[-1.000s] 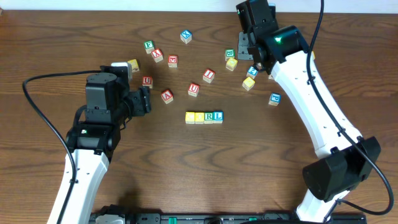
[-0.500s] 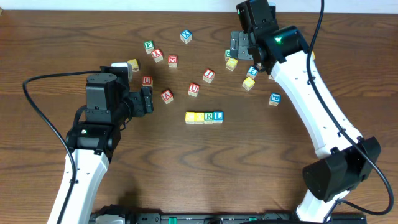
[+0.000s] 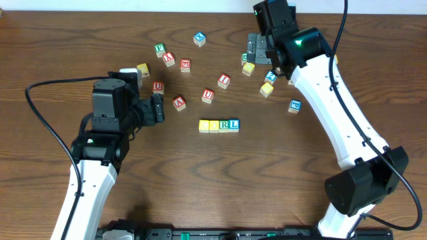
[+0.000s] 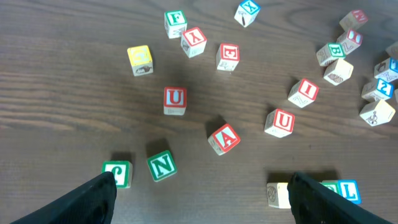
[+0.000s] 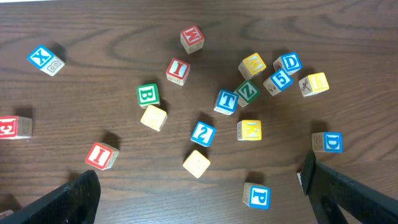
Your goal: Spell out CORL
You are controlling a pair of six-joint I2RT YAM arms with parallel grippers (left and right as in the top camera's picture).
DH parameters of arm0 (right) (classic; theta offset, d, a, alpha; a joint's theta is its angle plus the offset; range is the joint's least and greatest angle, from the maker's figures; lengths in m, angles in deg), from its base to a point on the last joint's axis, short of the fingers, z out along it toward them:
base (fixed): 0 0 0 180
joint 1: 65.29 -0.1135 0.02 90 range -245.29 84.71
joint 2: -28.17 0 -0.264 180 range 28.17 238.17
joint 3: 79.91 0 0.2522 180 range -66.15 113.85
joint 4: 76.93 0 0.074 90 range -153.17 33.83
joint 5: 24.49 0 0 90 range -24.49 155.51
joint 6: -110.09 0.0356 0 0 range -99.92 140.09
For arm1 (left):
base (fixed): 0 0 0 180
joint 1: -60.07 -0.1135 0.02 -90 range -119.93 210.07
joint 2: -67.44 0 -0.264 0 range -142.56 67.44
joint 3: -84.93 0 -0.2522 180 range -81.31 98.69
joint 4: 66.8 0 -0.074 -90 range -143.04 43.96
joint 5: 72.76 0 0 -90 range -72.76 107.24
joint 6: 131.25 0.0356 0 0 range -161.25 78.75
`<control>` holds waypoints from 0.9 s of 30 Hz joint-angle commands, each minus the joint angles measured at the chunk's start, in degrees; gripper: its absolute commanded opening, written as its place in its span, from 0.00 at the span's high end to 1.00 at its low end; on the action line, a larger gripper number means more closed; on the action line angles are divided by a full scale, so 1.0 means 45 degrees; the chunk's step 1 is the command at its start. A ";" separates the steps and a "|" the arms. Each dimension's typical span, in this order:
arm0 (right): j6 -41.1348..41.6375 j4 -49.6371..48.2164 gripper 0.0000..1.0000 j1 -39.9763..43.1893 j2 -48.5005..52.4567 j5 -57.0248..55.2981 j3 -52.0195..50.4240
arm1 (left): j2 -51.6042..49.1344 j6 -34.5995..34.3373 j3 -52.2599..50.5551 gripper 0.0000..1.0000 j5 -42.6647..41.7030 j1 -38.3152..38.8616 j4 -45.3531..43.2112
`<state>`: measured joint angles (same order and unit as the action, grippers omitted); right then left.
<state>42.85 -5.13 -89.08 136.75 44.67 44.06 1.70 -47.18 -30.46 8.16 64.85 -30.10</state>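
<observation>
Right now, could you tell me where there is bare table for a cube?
The bare wood lies on the near side of the CORL row, between the left arm and right arm. The far-left corner beyond the green-lettered cube is free. It is crowded around the yellow cube.

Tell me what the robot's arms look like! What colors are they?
Both the left arm and right arm are white tubes with chunky black joints, each with a tiny green light. Thin black cables loop off them. The left gripper and right gripper are black.
</observation>
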 commanded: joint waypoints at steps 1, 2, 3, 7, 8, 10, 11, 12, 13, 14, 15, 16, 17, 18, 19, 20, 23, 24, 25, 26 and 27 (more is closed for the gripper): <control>-0.0024 0.0019 0.01 0.0029 -0.0296 -0.0243 0.0146 | 0.0185 0.0078 0.0335 0.13 0.0019 -0.0019 0.0389; -0.0024 0.0015 0.01 0.0029 -0.0296 -0.0243 0.0146 | 0.0282 0.0073 0.0321 0.13 0.0015 -0.0019 0.0602; -0.0024 0.0015 0.01 0.0029 -0.0296 -0.0243 0.0146 | 0.0515 0.0078 0.0291 0.13 0.0024 0.0034 0.0942; -0.0024 0.0019 0.01 0.0029 -0.0296 -0.0243 0.0146 | 0.2356 0.0083 -0.0423 0.13 0.0384 0.0675 0.1073; -0.0024 0.0019 0.01 0.0029 -0.0296 -0.0243 0.0146 | 0.3050 0.0083 -0.0763 0.13 0.0777 0.0986 0.1025; -0.0024 0.0019 0.01 0.0029 -0.0296 -0.0243 0.0146 | 0.4284 0.0078 -0.1491 0.13 0.1477 0.1506 0.0627; -0.0024 0.0019 0.01 0.0029 -0.0296 -0.0243 0.0146 | 0.5017 0.0078 -0.2035 0.13 0.1826 0.1797 0.0189; -0.0024 0.0019 0.01 0.0029 -0.0296 -0.0243 0.0146 | 0.5790 0.0083 -0.2589 0.13 0.2069 0.2064 -0.0282; -0.0024 0.0019 0.01 0.0029 -0.0296 -0.0243 0.0146 | 0.6645 0.0083 -0.3259 0.13 0.2390 0.2302 -0.0981; -0.0029 0.0015 0.01 0.0029 -0.0296 -0.0243 0.0146 | 0.7325 0.0083 -0.3852 0.13 0.2637 0.2438 -0.1651; -0.0024 0.0019 0.01 0.0029 -0.0296 -0.0243 0.0146 | 0.7868 0.0083 -0.4347 0.12 0.2817 0.2501 -0.2220; -0.0024 0.0019 0.01 0.0029 -0.0296 -0.0243 0.0146 | 0.8709 0.0087 -0.5139 0.13 0.2866 0.2511 -0.3157; -0.0024 0.0019 0.01 0.0029 -0.0296 -0.0243 0.0146 | 0.9510 0.0083 -0.5935 0.13 0.2900 0.2453 -0.4167; -0.0024 0.0019 0.01 0.0029 -0.0296 -0.0243 0.0146 | 1.0176 0.0078 -0.6630 0.13 0.2885 0.2370 -0.5013; -0.0024 0.0019 0.01 0.0029 -0.0296 -0.0243 0.0146 | 1.0831 0.0073 -0.7373 0.13 0.2871 0.2283 -0.5969; -0.0024 0.0019 0.01 0.0029 -0.0296 -0.0243 0.0146 | 1.1725 0.0068 -0.8500 0.13 0.2778 0.2098 -0.7441; -0.0024 0.0015 0.01 0.0029 -0.0296 -0.0243 0.0146 | 1.2823 0.0068 -1.0321 0.13 0.2443 0.1724 -0.9695; -0.0024 0.0019 0.01 0.0029 -0.0296 -0.0243 0.0146 | 1.3109 0.0058 -1.0788 0.13 0.2346 0.1588 -1.0098; -0.0024 0.0015 0.01 0.0029 -0.0296 -0.0243 0.0146 | 1.3299 0.0024 -1.1045 0.13 0.2307 0.1506 -1.0195; -0.0024 0.0015 0.01 0.0029 -0.0296 -0.0243 0.0146 | 1.3561 0.0024 -1.1268 0.13 0.2142 0.1389 -1.0035; -0.0024 0.0015 0.01 0.0029 -0.0296 -0.0243 0.0146 | 1.3954 0.0024 -1.1244 0.13 0.1928 0.1166 -0.9146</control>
<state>42.85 -5.06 -89.08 136.75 44.45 44.06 61.00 -47.20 -79.85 18.91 71.88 -74.82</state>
